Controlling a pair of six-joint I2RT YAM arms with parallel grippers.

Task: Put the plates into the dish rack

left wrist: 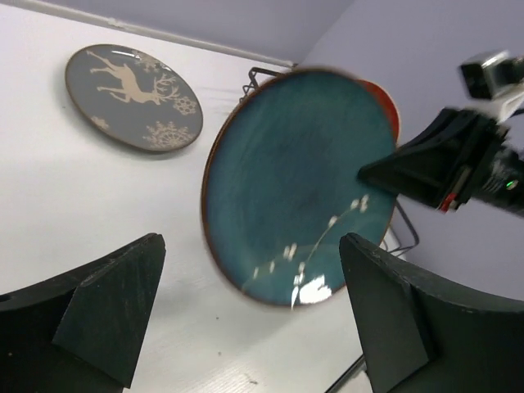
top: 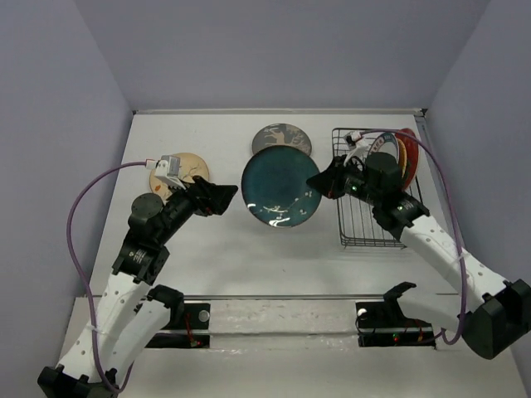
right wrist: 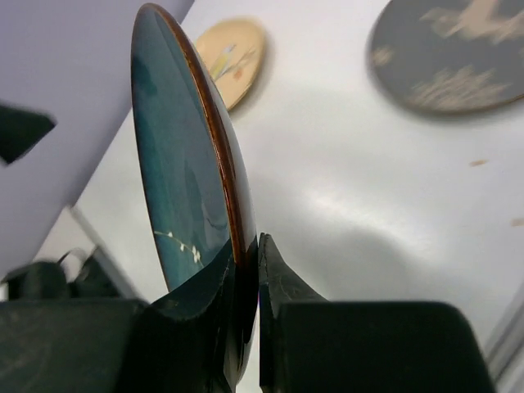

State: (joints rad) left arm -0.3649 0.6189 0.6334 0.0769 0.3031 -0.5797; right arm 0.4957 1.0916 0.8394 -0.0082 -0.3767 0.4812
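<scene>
Right gripper (top: 319, 184) was clamped on the rim of the teal-blue plate (top: 282, 187), and nothing else held it. The plate hung in the air over the middle of the table (top: 249, 265), tilted, just left of the dish rack (top: 365, 228). Left gripper (top: 228, 199) was wide open on the plate's other side, not touching it.

Risks as I judged them:
- The pinch was thin, at one edge of a glossy plate, with most of the weight hanging out past the jaws. A fast wrist turn could make the plate pivot or slide out, and it would drop on the table.
- The plate was wide and the rack sat close. Swinging it right without lifting could clip the rack's left wall.
- The far end of the rack already held the red, orange and white plates (top: 402, 153). Coming in too far back could knock them. Going in off-line with the tines would wedge the plate or leave it leaning.
- The right arm's cable looped over the rack and could snag on the tines.
- The open left fingers sat near the plate's free edge, so a swing back toward them could strike one.

The deer plate (top: 282, 138) at the far edge and the cream plate (top: 192, 166) toward the left edge lay flat on the table, not yet loaded.
</scene>
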